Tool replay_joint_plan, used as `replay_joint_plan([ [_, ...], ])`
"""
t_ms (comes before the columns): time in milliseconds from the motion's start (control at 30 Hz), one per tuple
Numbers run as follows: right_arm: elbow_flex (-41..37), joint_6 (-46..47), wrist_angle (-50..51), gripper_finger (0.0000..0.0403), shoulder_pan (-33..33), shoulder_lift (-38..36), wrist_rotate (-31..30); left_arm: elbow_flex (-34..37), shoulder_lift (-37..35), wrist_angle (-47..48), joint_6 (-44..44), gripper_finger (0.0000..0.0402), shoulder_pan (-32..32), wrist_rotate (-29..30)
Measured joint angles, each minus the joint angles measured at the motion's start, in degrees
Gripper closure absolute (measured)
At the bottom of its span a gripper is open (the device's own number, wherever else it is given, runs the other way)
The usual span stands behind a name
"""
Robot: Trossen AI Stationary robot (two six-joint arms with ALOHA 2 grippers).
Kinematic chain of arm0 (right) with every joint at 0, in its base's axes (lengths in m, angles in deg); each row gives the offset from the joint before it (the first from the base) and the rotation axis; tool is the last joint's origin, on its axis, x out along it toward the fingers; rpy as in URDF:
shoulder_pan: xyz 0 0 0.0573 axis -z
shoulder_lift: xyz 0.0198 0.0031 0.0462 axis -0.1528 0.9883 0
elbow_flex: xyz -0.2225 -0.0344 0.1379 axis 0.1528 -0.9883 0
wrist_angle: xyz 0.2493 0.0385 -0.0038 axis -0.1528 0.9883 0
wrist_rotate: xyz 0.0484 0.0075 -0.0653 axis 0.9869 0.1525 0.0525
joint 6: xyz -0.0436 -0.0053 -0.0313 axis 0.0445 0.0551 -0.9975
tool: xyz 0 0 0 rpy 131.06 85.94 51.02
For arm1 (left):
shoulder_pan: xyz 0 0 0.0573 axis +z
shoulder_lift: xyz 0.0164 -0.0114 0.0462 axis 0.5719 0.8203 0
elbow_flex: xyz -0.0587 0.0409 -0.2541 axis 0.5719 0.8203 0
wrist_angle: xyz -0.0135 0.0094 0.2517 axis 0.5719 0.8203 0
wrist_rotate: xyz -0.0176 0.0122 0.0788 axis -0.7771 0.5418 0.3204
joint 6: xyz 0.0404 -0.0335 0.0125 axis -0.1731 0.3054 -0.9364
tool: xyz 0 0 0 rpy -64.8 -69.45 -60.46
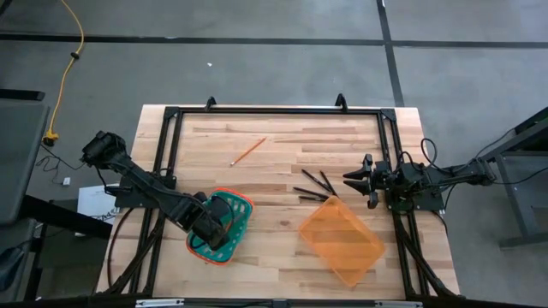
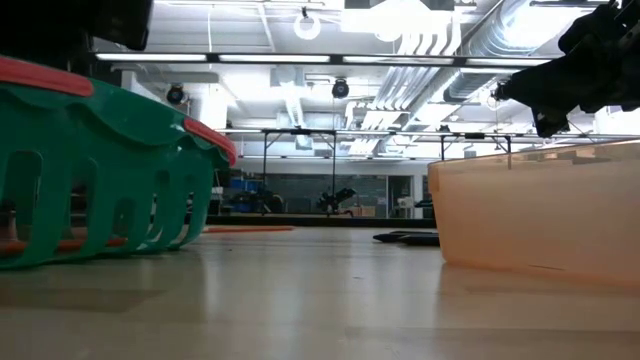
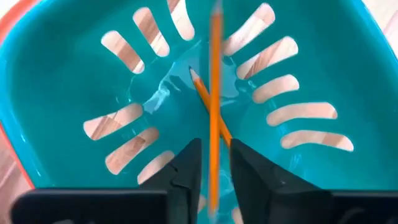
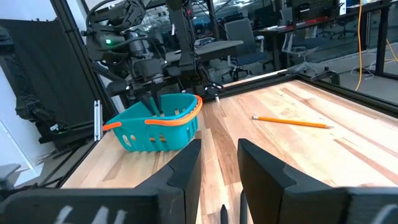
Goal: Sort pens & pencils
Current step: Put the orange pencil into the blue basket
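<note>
Left jaws, seemingly parted, straddle a pencil inside the basket; right jaws open.

Wood table w/ pencil, pens, green basket, orange bin.

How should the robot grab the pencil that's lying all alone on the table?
Probably at its middle, coming straight down from above. The pencil lies flat and slanted on bare wood, nothing touching it, so the fingers should close across its thin width. The right gripper is open and free; the left gripper is busy over the basket.
</note>
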Motion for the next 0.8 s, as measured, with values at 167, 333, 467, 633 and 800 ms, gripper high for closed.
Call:
replay_joint_plan([
  [167, 0.0, 0.0, 0.0, 0.0306, 0.0, 0.0, 0.0, 0.0, -0.1, 0.2, -0.5, 0.0297, 0.0, -2.4],
  [333, 0.0, 0.0, 0.0, 0.0306, 0.0, 0.0, 0.0, -1.4, -0.7, 2.2, -2.2, 0.0297, 1.7, -2.8],
  [467, 0.0, 0.0, 0.0, 0.0306, 0.0, 0.0, 0.0, -5.7, -0.8, 5.3, -7.7, 0.0305, 5.2, -0.8],
  [633, 0.0, 0.0, 0.0, 0.0306, 0.0, 0.0, 0.0, -8.9, -0.8, 7.7, -15.8, 0.0313, 13.3, -1.0],
  [800, 0.0, 0.0, 0.0, 0.0306, 0.0, 0.0, 0.0, -9.2, -0.8, 7.9, -23.0, 0.0316, 23.4, -3.9],
])
